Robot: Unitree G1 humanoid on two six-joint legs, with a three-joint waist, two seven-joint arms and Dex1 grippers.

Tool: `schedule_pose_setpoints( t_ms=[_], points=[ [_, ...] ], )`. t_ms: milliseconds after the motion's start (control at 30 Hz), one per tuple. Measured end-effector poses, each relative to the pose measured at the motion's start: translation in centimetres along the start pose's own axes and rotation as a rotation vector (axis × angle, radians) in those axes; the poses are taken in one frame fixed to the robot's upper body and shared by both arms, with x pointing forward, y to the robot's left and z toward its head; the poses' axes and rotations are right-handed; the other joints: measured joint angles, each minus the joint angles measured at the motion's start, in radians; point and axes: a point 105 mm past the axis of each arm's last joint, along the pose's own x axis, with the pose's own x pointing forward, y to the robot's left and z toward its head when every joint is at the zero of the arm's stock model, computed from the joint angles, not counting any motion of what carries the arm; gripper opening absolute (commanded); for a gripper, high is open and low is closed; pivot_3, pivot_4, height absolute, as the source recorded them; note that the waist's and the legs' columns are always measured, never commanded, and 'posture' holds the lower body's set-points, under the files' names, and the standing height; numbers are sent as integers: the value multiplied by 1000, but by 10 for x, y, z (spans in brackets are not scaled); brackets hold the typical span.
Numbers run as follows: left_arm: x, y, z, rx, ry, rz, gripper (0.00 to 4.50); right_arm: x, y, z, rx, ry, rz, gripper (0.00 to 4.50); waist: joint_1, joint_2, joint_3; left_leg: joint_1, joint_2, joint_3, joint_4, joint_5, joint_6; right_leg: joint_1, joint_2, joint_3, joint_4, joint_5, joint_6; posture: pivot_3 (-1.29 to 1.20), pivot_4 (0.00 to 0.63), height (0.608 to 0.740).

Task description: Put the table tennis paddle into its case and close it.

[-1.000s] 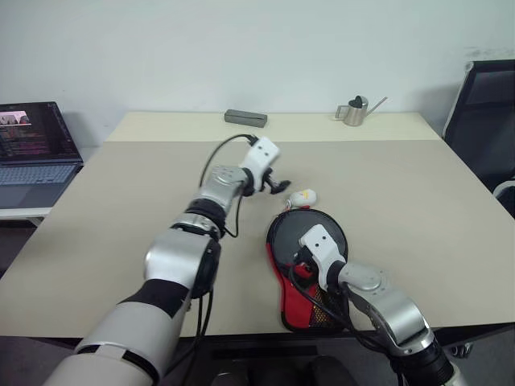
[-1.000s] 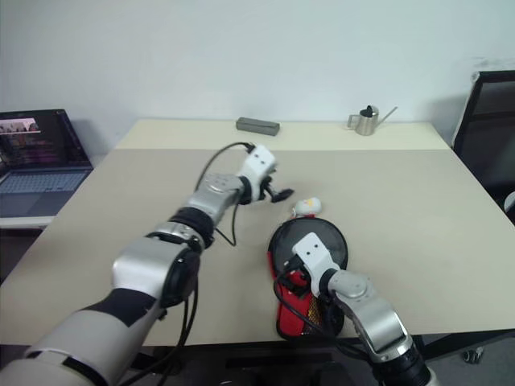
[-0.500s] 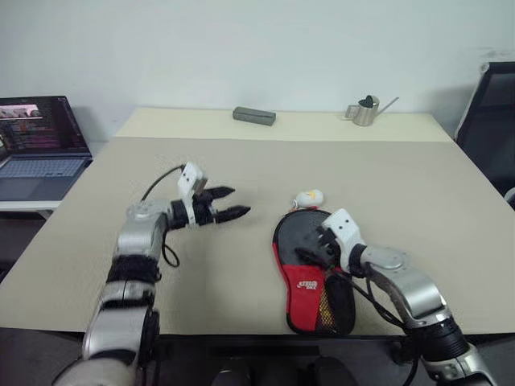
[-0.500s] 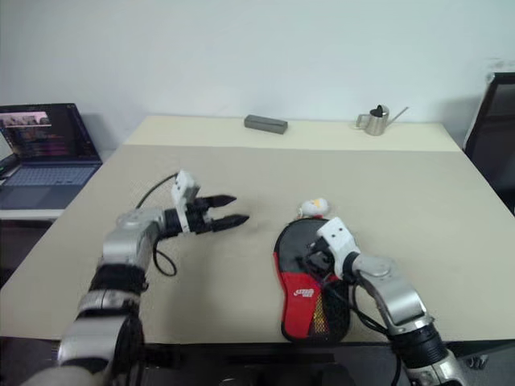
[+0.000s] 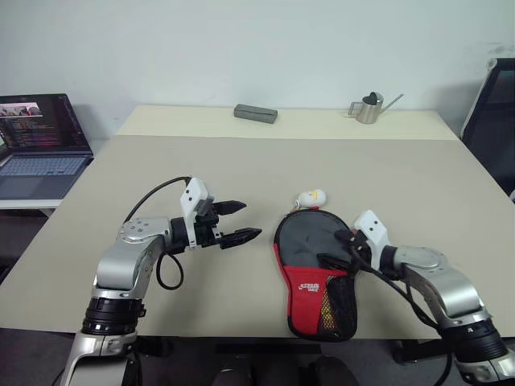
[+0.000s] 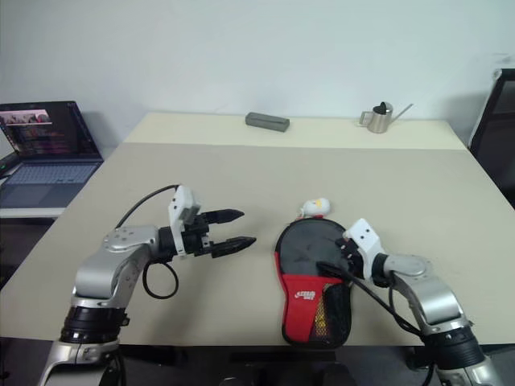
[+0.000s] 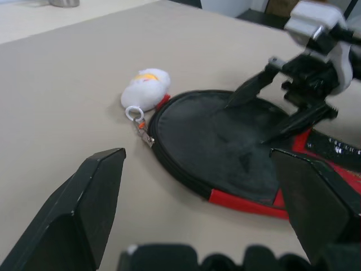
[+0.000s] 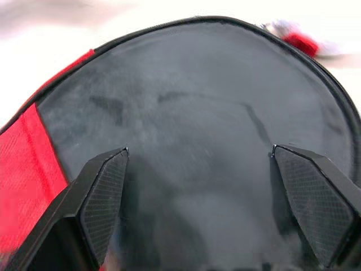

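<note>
The case (image 5: 308, 277), a black and red paddle-shaped pouch with a mesh pocket, lies flat near the table's front edge. Its white pom-pom (image 5: 310, 197) rests on the table at the far round end. In the left wrist view the case's (image 7: 225, 152) round rim looks zipped shut. The table tennis paddle is hidden. My left gripper (image 5: 246, 221) hovers open to the left of the case, pointing at it, with nothing between its fingers. My right gripper (image 5: 331, 247) stands open over the right side of the case's black face (image 8: 197, 113), holding nothing.
A grey box (image 5: 256, 113) and a small metal watering can (image 5: 370, 108) stand at the table's far edge. An open laptop (image 5: 36, 145) sits on a low surface to the left. A black chair (image 5: 492, 112) is at the right.
My left arm has drawn back from beside the pom-pom to the case's left side. My right gripper has slid from the middle of the case toward its right edge. Both stayed open.
</note>
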Motion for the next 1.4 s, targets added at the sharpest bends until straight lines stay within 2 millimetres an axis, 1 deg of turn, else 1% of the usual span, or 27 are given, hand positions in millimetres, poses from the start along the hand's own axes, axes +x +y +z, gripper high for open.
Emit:
schedule_pose_setpoints(
  t_ms=[100, 200, 300, 400, 467, 500, 600, 733, 900, 1000, 1067, 1167, 1267, 1400],
  points=[
    [12, -6, 2, 29, 3, -36, 4453, -19, -4, 9, -4, -24, 14, 4500, 3, 1, 1, -8, 0, 0, 1, 0, 0, -7, 0, 0, 0, 1, -2, 0, 150, 740],
    [27, -15, 5, 68, -3, -88, 4453, -40, -11, 19, 6, -44, 4, 4500, 4, 1, 2, -9, 0, 0, 1, 0, 0, -7, 0, -1, 0, 3, -4, 0, 150, 740],
    [40, -24, 8, 93, -16, -140, 4453, -53, -16, 26, 34, -62, -5, 4500, 3, 1, 2, -9, 0, 1, 1, 0, 0, -7, 0, 0, 0, 3, -4, 0, 150, 740],
    [50, -26, 5, 92, -17, -166, 4453, -66, -19, 34, 22, -77, -19, 4500, 3, 1, 3, -9, 0, 1, 1, 0, 0, -7, 0, -1, 0, 2, -4, 0, 150, 740],
    [56, -26, 2, 91, -15, -177, 4453, -72, -21, 35, 10, -84, -35, 4500, 4, 0, 3, -10, 0, 1, 1, 0, 0, -7, 0, -1, 0, 2, -3, 0, 150, 740],
    [59, -26, -1, 96, -7, -184, 4453, -73, -22, 35, 7, -88, -42, 4500, 4, 0, 3, -9, 0, 2, 1, 0, 0, -7, 0, -1, 0, 2, -3, 0, 150, 740],
    [79, -30, -10, 103, 6, -219, 4453, -75, -24, 37, 12, -103, -66, 4500, 6, 0, 4, -10, -1, 2, 2, 0, 0, -7, 0, -1, 0, 2, -3, 0, 150, 740],
    [97, -32, -18, 115, 16, -242, 4453, -78, -27, 40, 9, -118, -87, 4500, 5, -1, 5, -10, 0, 2, 2, 0, 0, -7, 0, -1, 0, 3, -4, 0, 150, 740],
    [113, -37, -26, 146, 25, -260, 4453, -78, -25, 43, 6, -127, -85, 4500, 5, -1, 5, -10, -1, 2, 2, 0, 0, -7, 0, -1, 0, 3, -4, 0, 150, 740],
    [123, -44, -33, 157, 36, -283, 4453, -78, -24, 44, 3, -130, -85, 4500, 5, -1, 5, -10, -1, 2, 2, 0, 0, -7, 0, -1, 0, 3, -4, 0, 150, 740],
    [129, -52, -33, 156, 28, -306, 4453, -78, -23, 45, 2, -133, -82, 4500, 4, -1, 5, -10, -1, 2, 2, 0, 0, -7, 0, -1, 0, 3, -4, 0, 150, 740],
    [132, -56, -33, 162, 23, -320, 4453, -77, -23, 45, 1, -133, -88, 4500, 3, -1, 5, -10, 0, 2, 2, 0, 0, -7, 0, -1, 1, 2, -3, 0, 150, 740],
    [133, -56, -40, 145, 40, -320, 4453, -75, -22, 44, 3, -128, -82, 4500, 3, -1, 5, -9, 0, 2, 2, 0, 0, -7, 0, -1, 1, 2, -3, 0, 150, 740],
    [132, -55, -41, 134, 44, -319, 4453, -71, -20, 45, -2, -124, -66, 4500, 3, 0, 4, -9, -1, 2, 2, 0, 0, -6, 0, -1, 1, 2, -3, 0, 150, 740]
  ],
)
